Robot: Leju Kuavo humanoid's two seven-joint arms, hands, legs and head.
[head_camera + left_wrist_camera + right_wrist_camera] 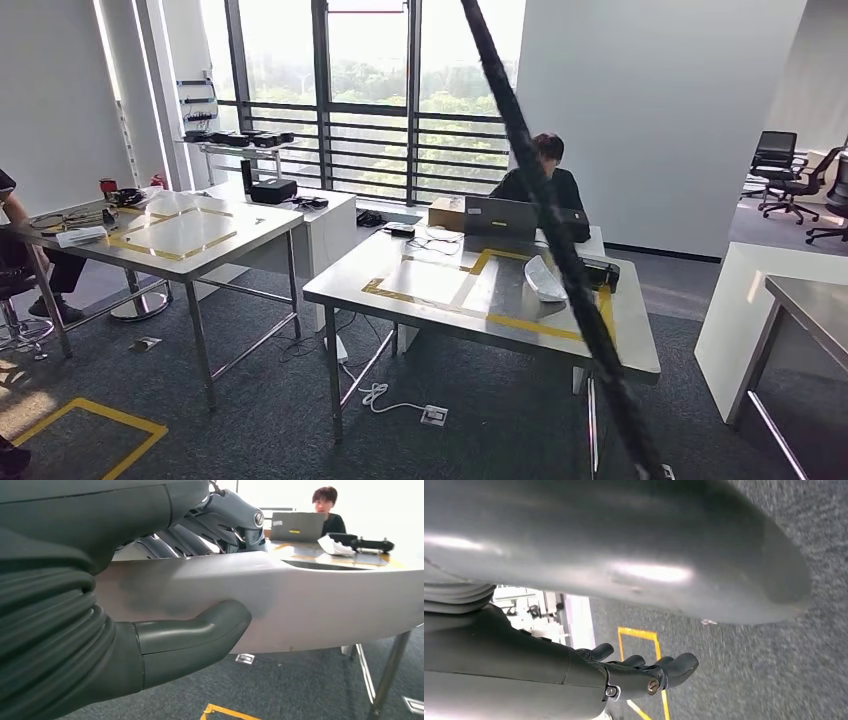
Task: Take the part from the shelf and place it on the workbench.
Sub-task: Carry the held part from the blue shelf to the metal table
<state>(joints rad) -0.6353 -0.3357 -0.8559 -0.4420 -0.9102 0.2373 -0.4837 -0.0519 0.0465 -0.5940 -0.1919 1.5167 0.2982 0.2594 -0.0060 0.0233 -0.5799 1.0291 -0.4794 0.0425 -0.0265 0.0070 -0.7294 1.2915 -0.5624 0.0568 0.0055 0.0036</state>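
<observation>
1. Left wrist view puts me right behind the left robot hand (200,580): its thick thumb is hooked under a long, pale grey curved part (310,605) and the darker fingers lie over the top edge, so that robot hand is grasping the part.
2. From the right wrist camera the same smooth grey part (634,555) runs just beside the right robot hand (644,672), whose fingers are curled near it. I cannot tell whether they actually grip it or only sit alongside.
3. So the part is off the shelf and carried in the air, with grey carpet (774,680) and a yellow floor marking (639,635) beneath it.
4. Looking out from the head camera, a steel tabletop (440,285) with a yellow taped rectangle (480,265) stands ahead, near the middle of the room. A white part (543,280) already lies at its right side, and a person (545,175) sits at the far end behind a laptop (500,215).
5. A second tabletop (180,230) stands to the left.
6. My reading: this is the carrying step, still some way from the workbench. Next the robot should close in on the taped tabletop, keep the long part level, clear the table edge, and lower it inside the tape, away from the white part and the laptop
</observation>
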